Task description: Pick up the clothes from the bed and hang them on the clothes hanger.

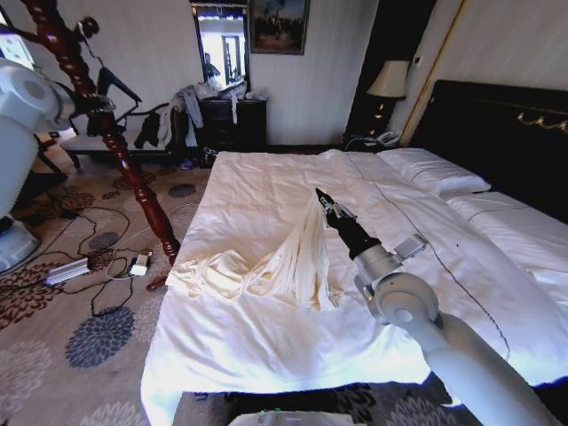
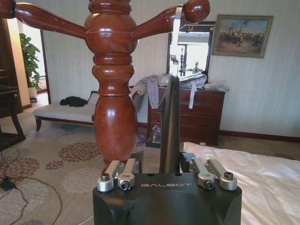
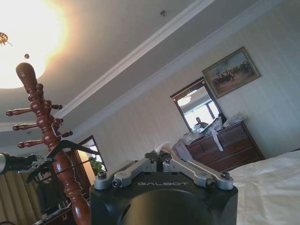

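**Head view: right pincer lifts a fold of the clothes off the bed**

Head view, first. The right pincer is over the middle of the bed, its fingers closed on a pinch of the clothes. The pale cream garment rises in a tent-like peak to the fingertips; the rest of it trails down and to the robot's left, lying crumpled on the white quilt near the bed's left edge. White pillows lie against the black headboard. Off the bed to the left stands a reddish-brown wooden pole, tilted in this view. The left arm is raised beside the pole, and the black clothes hanger hangs next to the pole's upper part.

Left wrist view. The left pincer is closing on the black clothes hanger, seen edge-on and standing upright between its fingers. The hanger's silver hook reaches up to one of the pole's pegs. The thick turned pole is just beside the pincer. A dark dresser with garments piled on it stands by the far wall.

Right wrist view. The right pincer is drawn together, with a bit of pale fabric showing at its fingertips. Well apart from it stand the pole and the hanger against it, with the bed's white quilt at one side.
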`<state>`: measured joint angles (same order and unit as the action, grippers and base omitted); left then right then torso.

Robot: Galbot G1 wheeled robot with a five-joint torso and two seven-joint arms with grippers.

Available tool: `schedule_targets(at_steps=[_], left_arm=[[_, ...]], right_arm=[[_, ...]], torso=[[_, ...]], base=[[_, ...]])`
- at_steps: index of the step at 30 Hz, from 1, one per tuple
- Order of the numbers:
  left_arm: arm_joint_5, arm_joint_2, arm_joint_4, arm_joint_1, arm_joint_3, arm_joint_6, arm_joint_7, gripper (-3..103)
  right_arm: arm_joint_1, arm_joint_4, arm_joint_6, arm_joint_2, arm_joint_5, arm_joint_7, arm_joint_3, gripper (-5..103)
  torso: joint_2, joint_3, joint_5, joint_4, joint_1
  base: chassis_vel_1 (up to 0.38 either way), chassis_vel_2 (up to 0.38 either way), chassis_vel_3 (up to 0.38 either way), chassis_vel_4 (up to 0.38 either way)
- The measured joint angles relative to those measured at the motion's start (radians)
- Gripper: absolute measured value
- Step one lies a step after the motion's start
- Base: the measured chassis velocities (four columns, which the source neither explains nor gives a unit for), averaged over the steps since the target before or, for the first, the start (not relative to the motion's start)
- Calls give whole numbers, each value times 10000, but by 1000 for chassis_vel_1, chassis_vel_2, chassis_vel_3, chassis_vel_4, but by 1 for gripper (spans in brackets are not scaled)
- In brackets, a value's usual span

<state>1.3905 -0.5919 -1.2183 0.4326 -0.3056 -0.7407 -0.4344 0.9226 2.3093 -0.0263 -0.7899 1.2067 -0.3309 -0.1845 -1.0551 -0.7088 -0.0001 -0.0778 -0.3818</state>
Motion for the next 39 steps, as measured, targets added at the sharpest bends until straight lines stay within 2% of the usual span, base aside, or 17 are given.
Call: schedule_targets(at_steps=[1,3,6,7,18,23,26,27,30,31,32,33,34,35,37,39], left_arm=[[63,31,-60,-10,0,2,-1,34],[103,48,-94,-13,1,4,-1,34],[519,118,-261,-24,1,20,-50,19],[681,133,-286,-23,13,31,-82,17],[891,137,-592,-5,206,31,-22,17],[1128,317,-1696,-154,742,178,117,17],[1850,473,-2812,-397,1367,341,118,17],[1850,473,-2812,-397,1367,341,118,17],[2610,897,-4213,-1517,2533,620,377,17],[2610,897,-4213,-1517,2533,620,377,17],[2878,1201,-4954,-2260,3040,881,743,17],[3004,1586,-5817,-3269,3448,1198,1409,17],[3014,1871,-6362,-4064,3660,1372,2043,17],[3014,1871,-6362,-4064,3660,1372,2043,17],[2867,2267,-7159,-5644,4000,1740,3269,17],[2654,2337,-7612,-6923,4270,2077,3955,17]], right_arm=[[12,2,0,0,-17,-1,1,0],[23,5,0,0,-26,-2,1,0],[70,33,0,13,-72,-8,-6,0],[83,41,0,19,-82,-12,-18,0],[169,56,0,79,-111,-79,-158,0],[167,10,1,78,-125,-100,-183,0],[129,-95,1,12,-205,-103,-101,0],[129,-95,1,12,-205,-103,-101,0],[121,-194,2,-59,-265,-135,-73,0],[121,-194,2,-59,-265,-135,-73,0],[120,-221,47,-88,-283,-244,-86,0],[119,-250,193,-116,-284,-448,-135,0],[116,-262,360,-129,-252,-714,-183,0],[116,-262,360,-129,-252,-714,-183,0],[84,-268,729,-153,-93,-1316,-244,0],[73,-269,989,-195,18,-1708,-273,0]], torso=[[0,0,0,0,0],[0,0,0,-1,0],[-1,0,1,-4,0],[-1,0,2,-4,0],[0,0,-2,0,-1],[0,0,0,-1,0],[-1,0,5,-4,0],[-1,0,5,-4,0],[-2,1,6,-2,0],[-2,1,6,-2,0],[-1,1,0,0,0],[-2,2,0,10,2],[-3,3,1,6,2],[-3,3,1,6,2],[-3,2,-2,0,2],[-1,1,1,-2,0]], base=[[0,0,0,0],[0,0,0,0],[0,0,0,0],[0,0,0,0],[0,0,0,0],[0,0,0,0],[0,0,0,0],[0,0,0,0],[0,0,0,0],[0,0,0,0],[0,0,0,0],[0,0,0,0],[0,0,0,0],[0,0,0,0],[0,0,0,0],[0,0,0,0]])
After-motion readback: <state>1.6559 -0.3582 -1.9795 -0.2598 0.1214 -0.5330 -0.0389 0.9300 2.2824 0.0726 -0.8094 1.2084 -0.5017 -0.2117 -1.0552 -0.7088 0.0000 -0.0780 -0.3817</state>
